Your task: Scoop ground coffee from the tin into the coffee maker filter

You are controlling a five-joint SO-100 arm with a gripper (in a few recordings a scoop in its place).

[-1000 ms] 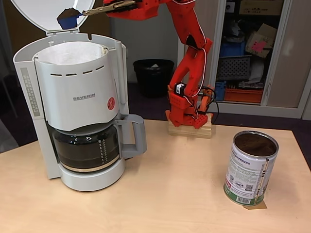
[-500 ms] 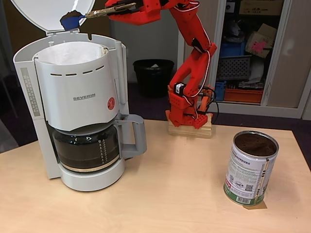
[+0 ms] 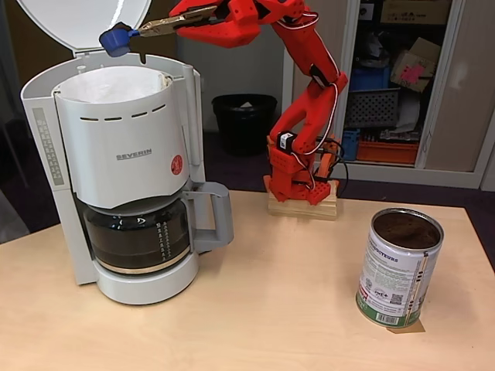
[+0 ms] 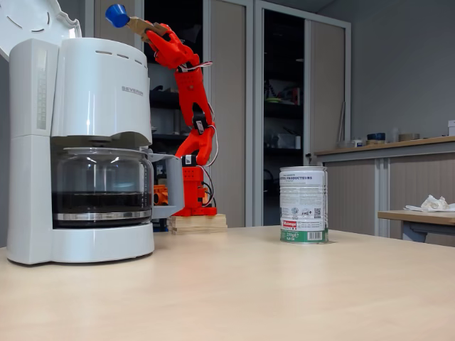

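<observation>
The jaws pinch the handle of a blue scoop [image 3: 116, 39], held high over the coffee maker [image 3: 124, 154] and its white paper filter [image 3: 108, 83]. The scoop looks tipped, with coffee still in it. Keep it centred over the filter, roll the wrist slowly, avoid the raised lid. The tin [image 3: 398, 267] of ground coffee [image 3: 407, 229] stands well apart on the tabletop [image 3: 271, 309]

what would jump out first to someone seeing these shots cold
The red arm reaches high over the table, its tool shut on a blue scoop above the open top of the big white coffee maker, which stands at the left in both fixed views. At the right, apart from both, stands the tin, open, with dark ground coffee inside.
</observation>
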